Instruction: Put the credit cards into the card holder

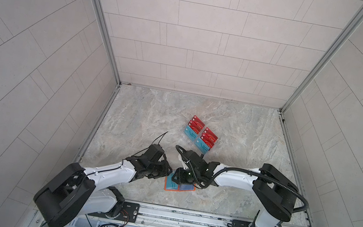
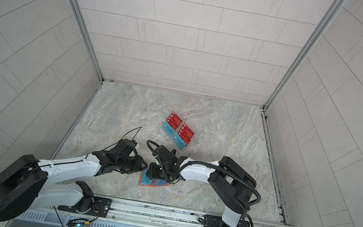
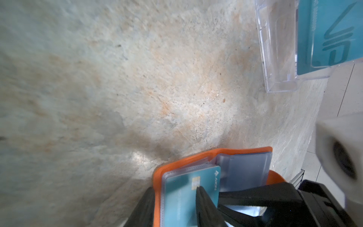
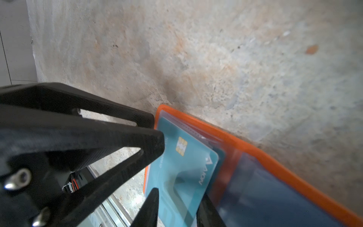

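The orange card holder lies open near the table's front centre, its clear sleeves up. In the wrist views its orange rim frames a teal credit card lying partly in a sleeve on the left page. My left gripper is open at that page, one finger outside the cover and one on the sleeve. My right gripper is shut on the teal card, one finger at each long edge. More red credit cards and teal credit cards stand farther back.
Those spare cards stand in a clear acrylic tiered rack behind the grippers, to the right of centre. Both grippers crowd over the card holder, the left one's fingers close beside the right one's. Tiled walls enclose the marble table.
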### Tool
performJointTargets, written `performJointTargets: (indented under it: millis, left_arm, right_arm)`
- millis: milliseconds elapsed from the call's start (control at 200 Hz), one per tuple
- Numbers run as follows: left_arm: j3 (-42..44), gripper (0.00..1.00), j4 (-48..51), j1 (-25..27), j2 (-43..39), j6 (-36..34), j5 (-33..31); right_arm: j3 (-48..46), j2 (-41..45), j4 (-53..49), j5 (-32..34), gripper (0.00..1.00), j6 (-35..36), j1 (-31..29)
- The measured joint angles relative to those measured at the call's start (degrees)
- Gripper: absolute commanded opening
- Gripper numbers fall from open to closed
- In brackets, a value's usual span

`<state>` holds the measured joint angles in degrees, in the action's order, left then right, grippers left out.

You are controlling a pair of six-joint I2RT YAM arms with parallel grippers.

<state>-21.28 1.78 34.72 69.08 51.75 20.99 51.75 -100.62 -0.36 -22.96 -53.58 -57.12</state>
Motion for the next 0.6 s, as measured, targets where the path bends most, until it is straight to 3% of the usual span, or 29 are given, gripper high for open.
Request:
performJointTargets:
  millis: [601]
  left_arm:
    - [-4.22,0.39,3.02,-0.2,1.64,-0.79,-0.31]
  right_arm:
    - [0.94,0.98,-4.02,3.17,0.43,2.75,-0.07]
